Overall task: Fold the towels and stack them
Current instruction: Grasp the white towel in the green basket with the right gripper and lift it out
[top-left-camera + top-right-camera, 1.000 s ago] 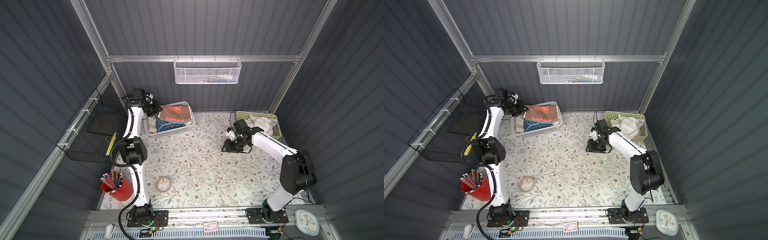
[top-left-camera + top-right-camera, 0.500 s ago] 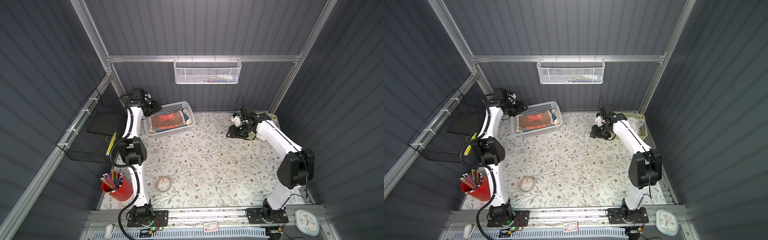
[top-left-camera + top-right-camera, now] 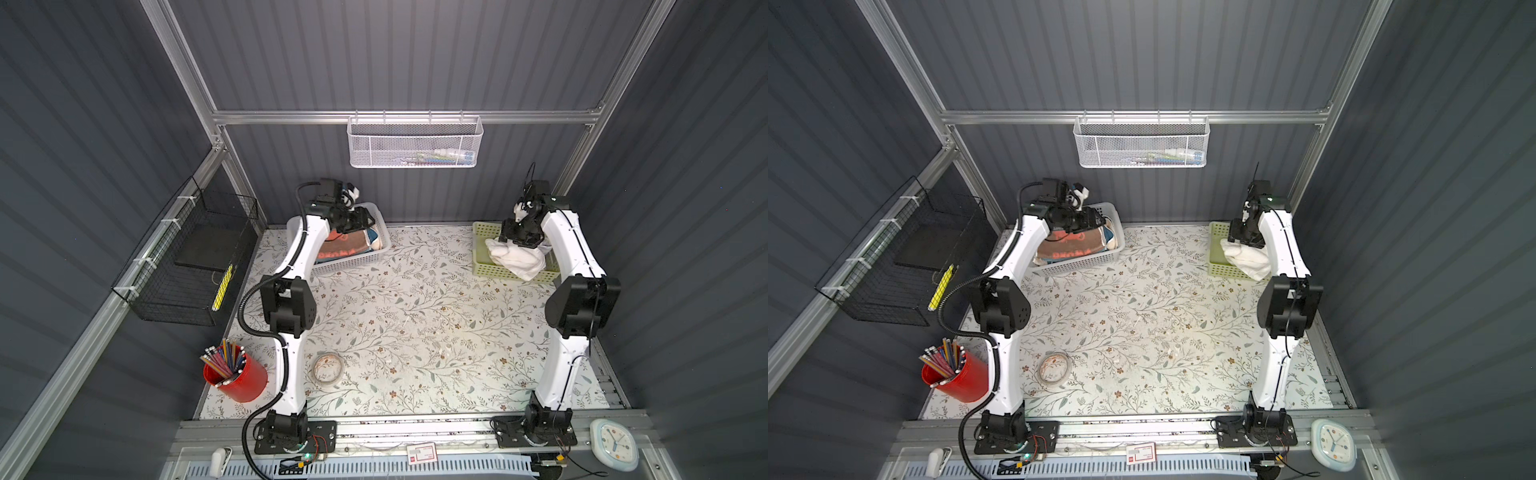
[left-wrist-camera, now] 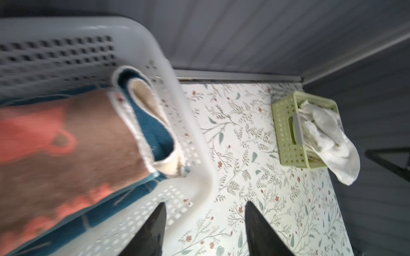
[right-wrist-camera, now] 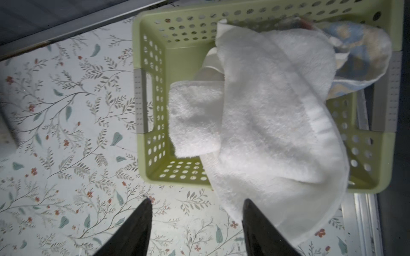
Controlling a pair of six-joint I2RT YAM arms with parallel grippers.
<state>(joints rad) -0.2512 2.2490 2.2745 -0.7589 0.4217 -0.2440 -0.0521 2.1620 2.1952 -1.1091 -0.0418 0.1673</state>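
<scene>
1. The only writing on the cloths is the coral print on the brown towel (image 4: 99, 137). It is too blurred to read in the left wrist view and too small in both top views.
2. A small red-and-white card (image 3: 422, 453) lies on the near rail, and its text is too small to read.
3. My left arm (image 3: 309, 245) reaches to the far left corner and bends over the white basket (image 4: 199, 155).
4. My left claw (image 4: 205, 202) hangs open and empty over that basket's right rim.
5. The brown towel lies flat on top in the white basket. A blue towel (image 4: 150, 124) with a cream border sits under it, one end curled up against the basket's wall.
6. My right arm (image 3: 569, 245) reaches to the far right corner, wrist pointing down above the green basket (image 5: 177, 15).
7. My right claw (image 5: 195, 199) is spread open with nothing between the fingers.
8. The white towel (image 5: 266, 110) lies crumpled in the green basket and spills over its near rim onto the counter (image 3: 415, 311). Its edge hangs just beside one finger.
9. A towel with pale blue and orange blocks (image 5: 355, 57) lies beneath the white one.
</scene>
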